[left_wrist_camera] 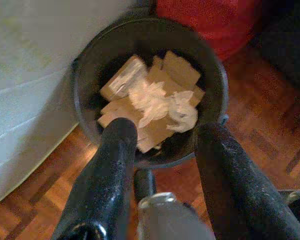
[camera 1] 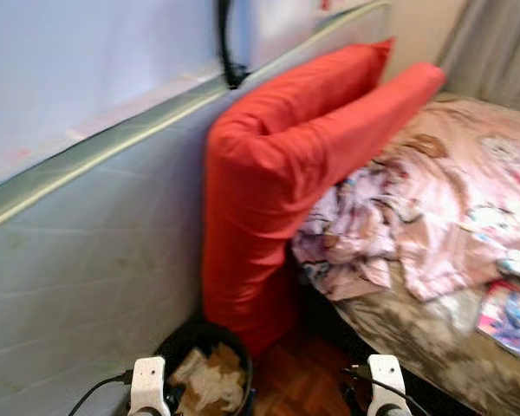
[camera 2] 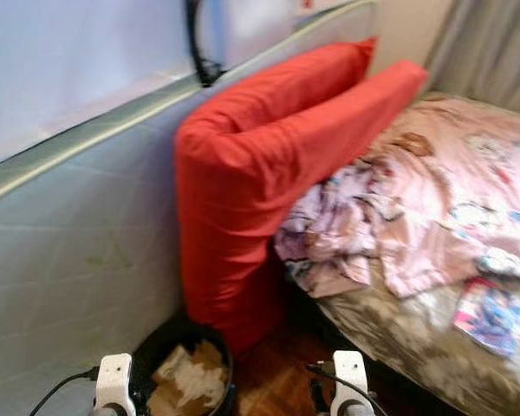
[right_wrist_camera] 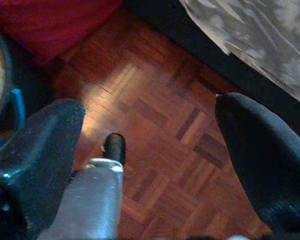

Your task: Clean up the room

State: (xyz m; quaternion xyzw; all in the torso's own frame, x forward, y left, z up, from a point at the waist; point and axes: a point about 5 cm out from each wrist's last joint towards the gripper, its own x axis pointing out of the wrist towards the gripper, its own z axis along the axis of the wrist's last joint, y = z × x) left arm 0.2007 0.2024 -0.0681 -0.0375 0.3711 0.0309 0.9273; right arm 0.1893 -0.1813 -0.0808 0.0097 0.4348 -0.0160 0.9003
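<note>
A black waste bin (camera 1: pixel 234 351) stands on the wood floor against the mattress side, holding cardboard pieces and crumpled white paper (left_wrist_camera: pixel 162 105). My left gripper (left_wrist_camera: pixel 165 135) hangs open just above the bin's near rim, nothing between its fingers. My right gripper (right_wrist_camera: pixel 150 130) is open over bare parquet (right_wrist_camera: pixel 160 125) between the bin and the bed. A long red bolster cushion (camera 1: pixel 277 173) leans bent against the upright mattress. A pink patterned blanket (camera 1: pixel 451 208) lies rumpled on the bed.
A grey upright mattress (camera 1: pixel 78 251) fills the left side. The bed (camera 1: pixel 416 334) with a beige patterned sheet runs along the right, with a colourful booklet (camera 1: pixel 507 316) on it. A black cable (camera 1: pixel 230 52) hangs above the cushion. Grey curtains (camera 1: pixel 494 43) hang at the back right.
</note>
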